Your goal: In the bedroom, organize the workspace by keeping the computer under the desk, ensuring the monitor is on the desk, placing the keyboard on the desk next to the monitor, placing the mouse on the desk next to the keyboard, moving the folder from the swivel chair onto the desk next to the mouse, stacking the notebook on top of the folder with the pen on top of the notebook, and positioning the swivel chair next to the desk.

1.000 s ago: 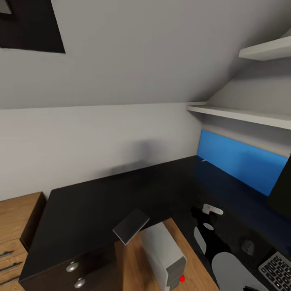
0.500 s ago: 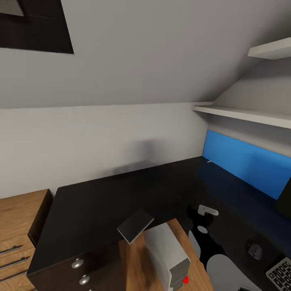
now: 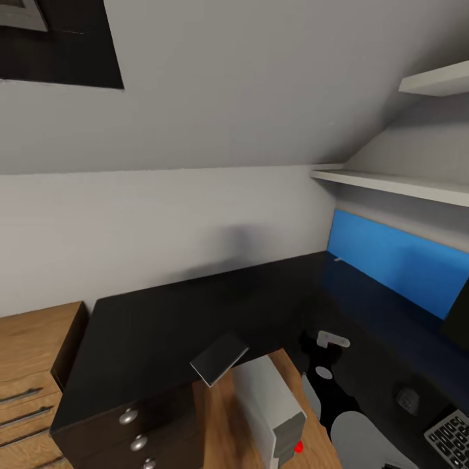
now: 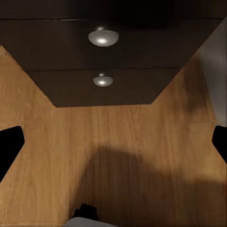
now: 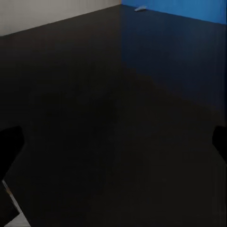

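wooden cabinet (image 3: 32,365), white shelves (image 3: 391,184), skylight (image 3: 62,42)

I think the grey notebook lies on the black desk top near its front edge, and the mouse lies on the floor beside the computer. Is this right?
Not quite. In the head view the mouse lies on the black desk, near the keyboard, not on the floor. The notebook does lie near the desk's front edge, above the computer.

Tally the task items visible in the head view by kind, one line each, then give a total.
Desk: 1
Computer: 1
Notebook: 1
Mouse: 1
Keyboard: 1
Monitor, only a black edge at the frame's right: 1
Total: 6
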You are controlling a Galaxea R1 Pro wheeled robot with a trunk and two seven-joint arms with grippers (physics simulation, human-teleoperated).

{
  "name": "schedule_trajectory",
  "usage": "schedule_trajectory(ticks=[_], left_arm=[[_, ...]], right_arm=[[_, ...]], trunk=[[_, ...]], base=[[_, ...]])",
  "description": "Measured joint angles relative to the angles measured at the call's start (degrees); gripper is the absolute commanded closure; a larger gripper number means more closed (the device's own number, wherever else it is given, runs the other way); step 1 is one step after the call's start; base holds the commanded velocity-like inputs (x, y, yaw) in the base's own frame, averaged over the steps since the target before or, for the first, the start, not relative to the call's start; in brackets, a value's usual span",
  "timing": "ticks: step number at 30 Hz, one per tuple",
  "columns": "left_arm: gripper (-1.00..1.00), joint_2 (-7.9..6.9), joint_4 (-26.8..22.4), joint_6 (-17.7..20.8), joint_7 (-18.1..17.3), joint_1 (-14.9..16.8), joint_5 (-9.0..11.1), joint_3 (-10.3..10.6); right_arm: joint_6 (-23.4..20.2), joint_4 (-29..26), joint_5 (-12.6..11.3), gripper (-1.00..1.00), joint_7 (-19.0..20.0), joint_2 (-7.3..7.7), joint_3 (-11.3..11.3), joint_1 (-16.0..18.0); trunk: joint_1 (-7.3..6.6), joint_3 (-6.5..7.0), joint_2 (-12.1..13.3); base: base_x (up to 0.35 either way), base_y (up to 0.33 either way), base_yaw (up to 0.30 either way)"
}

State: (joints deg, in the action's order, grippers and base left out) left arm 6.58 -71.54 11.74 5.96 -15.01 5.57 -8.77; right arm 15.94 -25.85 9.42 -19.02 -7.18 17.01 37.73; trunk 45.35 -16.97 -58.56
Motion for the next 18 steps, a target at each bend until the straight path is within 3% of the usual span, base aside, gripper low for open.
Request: schedule_trajectory(ticks=[11,18], left_arm=[[-1.0,-1.15,-0.3,-0.5,0.0,0.0,0.1,-0.2],[-1.0,-1.32,-0.3,-2.2,0.1,0.0,0.2,-0.2]], right_arm=[[3.6,1.2,0.3,-1.0,0.0,-0.23,0.0,-0.1],[6.0,2.9,3.4,-1.0,-0.1,-0.48,0.0,-0.1]], trunk=[[0.0,0.0,0.0],[0.0,0.0,0.0]], base=[[-0.324,-0.165,0.263],[-0.32,-0.174,0.281]])
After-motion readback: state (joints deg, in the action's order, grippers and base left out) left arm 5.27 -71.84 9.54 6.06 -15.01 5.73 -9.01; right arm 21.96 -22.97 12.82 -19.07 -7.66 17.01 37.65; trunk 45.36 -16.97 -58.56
